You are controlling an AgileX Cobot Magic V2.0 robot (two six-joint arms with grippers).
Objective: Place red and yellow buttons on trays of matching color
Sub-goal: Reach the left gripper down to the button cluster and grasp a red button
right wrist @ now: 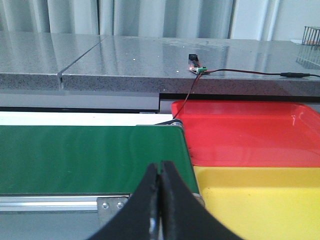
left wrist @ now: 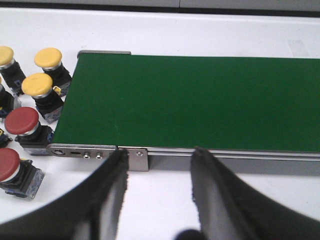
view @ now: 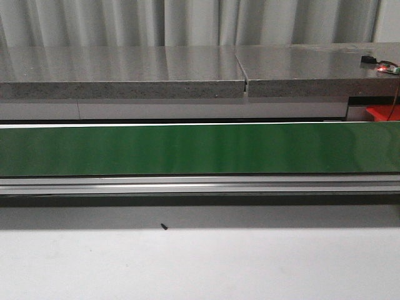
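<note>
A long conveyor belt (view: 200,149) with a smooth matte green surface and a brushed metal side rail crosses the white desk (view: 200,262); behind it runs a speckled grey stone counter (view: 125,72).

Only the left wrist view shows the buttons: mushroom-capped switches on dark square bases, grouped on the desk just beside the belt's end. Three have glossy yellow caps, among them one yellow button (left wrist: 37,84), and two have red caps, such as the red button (left wrist: 21,121) touching the belt frame's corner. The left gripper (left wrist: 159,165) hangs with its black fingers spread apart, nothing between them.

Only the right wrist view shows the two smooth plastic trays at the belt's other end: the red tray (right wrist: 250,132) behind, the yellow tray (right wrist: 260,200) nearer, their edges touching. The right gripper (right wrist: 160,172) has its fingers pressed together, empty.
</note>
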